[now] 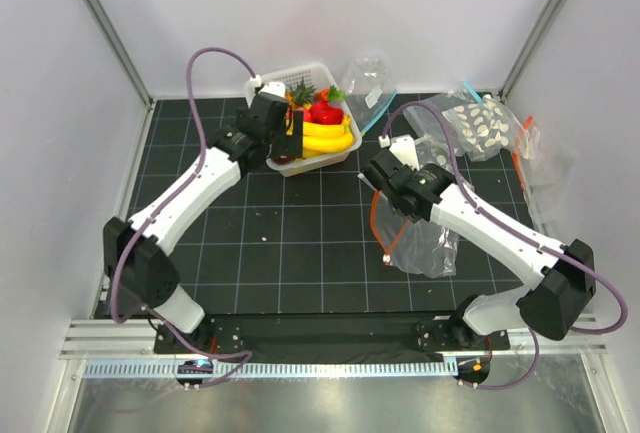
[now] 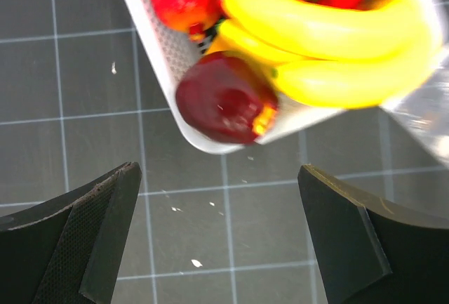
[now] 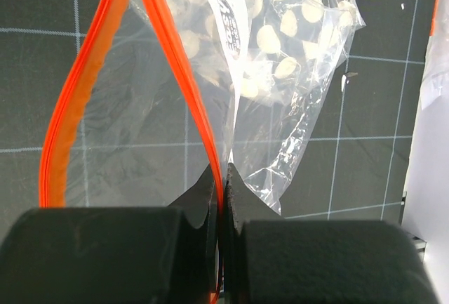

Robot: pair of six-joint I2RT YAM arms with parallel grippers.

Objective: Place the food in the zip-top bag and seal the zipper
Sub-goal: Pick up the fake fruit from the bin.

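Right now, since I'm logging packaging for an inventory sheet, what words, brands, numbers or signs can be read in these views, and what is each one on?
White label on the zip-top bag: a dark printed mark, perhaps a logo, too blurred to read.
No other writing, number or sign shows in any of the three views.

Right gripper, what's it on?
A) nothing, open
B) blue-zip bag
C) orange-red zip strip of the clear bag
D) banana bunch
C: the right wrist view shows the right gripper pinched shut on the zipper of the zip-top bag.
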